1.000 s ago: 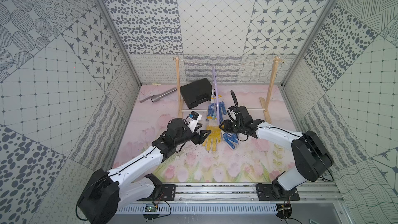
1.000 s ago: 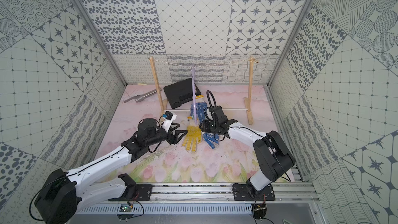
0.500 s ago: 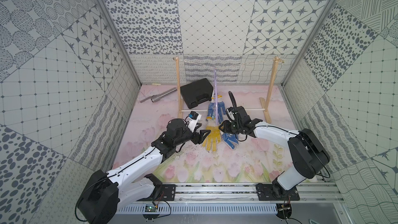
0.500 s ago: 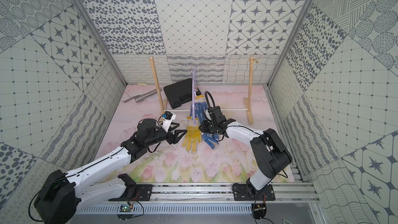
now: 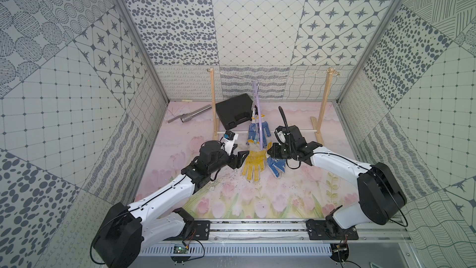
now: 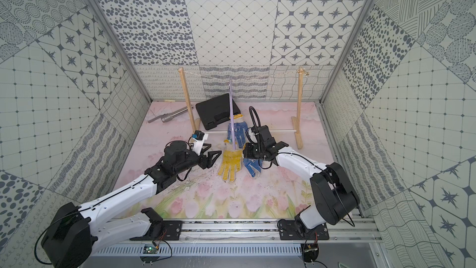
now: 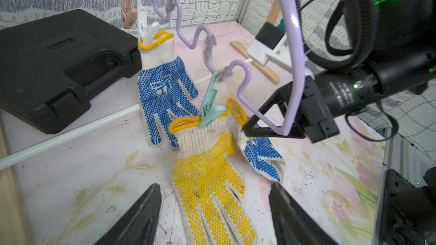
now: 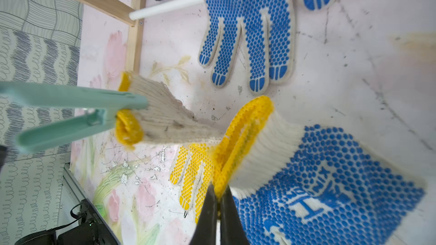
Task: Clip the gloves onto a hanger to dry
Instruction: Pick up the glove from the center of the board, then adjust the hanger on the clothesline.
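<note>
Glove in grip: blue glove, its yellow cuff rim clenched flat between the fingers of the right gripper; palm lies on the tabletop near the middle.
Other arm: left gripper has its fingers spread wide, holding nothing, well up over the yellow glove.
Pegged: yellow glove by a green peg, second blue glove by a white peg; both trail onto the tabletop.
Overhead: hanger hangs from the string of the frame; its arc crosses just in front of the right gripper.
Spare: pink peg, high on the wavy bar beside the white peg.
Step, as judged: raise the cuff to the pink peg while the left gripper squeezes that peg open.
Doing it well: keep the rim flat and presented edge-first; lift clear of the arc.
Risk: the yellow glove's cuff touches the held cuff and may drag.
Container: case, black, lid shut, by the far edge; contents hidden.
</note>
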`<state>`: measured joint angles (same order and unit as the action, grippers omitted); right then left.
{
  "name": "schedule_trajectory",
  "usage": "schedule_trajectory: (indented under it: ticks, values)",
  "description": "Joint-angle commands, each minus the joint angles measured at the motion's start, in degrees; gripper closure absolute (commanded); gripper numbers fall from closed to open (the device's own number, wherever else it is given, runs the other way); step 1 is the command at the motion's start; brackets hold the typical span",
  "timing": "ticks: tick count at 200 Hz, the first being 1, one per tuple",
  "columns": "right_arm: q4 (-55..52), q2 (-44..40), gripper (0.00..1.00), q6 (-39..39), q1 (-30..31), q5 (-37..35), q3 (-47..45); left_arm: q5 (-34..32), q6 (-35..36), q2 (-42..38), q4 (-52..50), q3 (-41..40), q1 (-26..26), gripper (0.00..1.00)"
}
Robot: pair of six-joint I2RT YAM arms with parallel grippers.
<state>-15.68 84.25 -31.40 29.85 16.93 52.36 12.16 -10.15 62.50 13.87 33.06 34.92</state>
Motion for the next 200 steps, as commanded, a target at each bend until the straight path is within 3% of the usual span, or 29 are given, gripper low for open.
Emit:
schedule_trajectory:
  ticks: [1,51,73,123,159,200]
  values:
    - [-2.2,-3.5,1.0,4.5,-3.0,1.4,-0.5,-4.5,0.6,3.9,0.8,3.7,-2.9,0.24]
    - [-8.3,-5.1,1.0,14.3,-10.5,1.2,5.4,3.8,2.5,18.0,5.8,12.0,-11.2,0.22]
    - [-9.8,-4.7,1.0,17.3,-12.3,-0.7,9.0,4.9,5.3,23.9,8.3,16.2,-12.0,0.23]
    - [-8.8,-0.5,1.0,16.7,-15.2,2.8,15.7,11.1,12.8,36.8,15.3,25.7,-14.1,0.17]
    - [-6.7,4.3,1.0,16.0,-15.5,6.2,19.2,19.2,11.9,45.7,19.6,34.2,-16.7,0.12]
    - [-3.8,8.7,1.0,15.3,-16.0,10.3,20.5,21.6,16.4,53.6,17.2,44.3,-18.0,0.12]
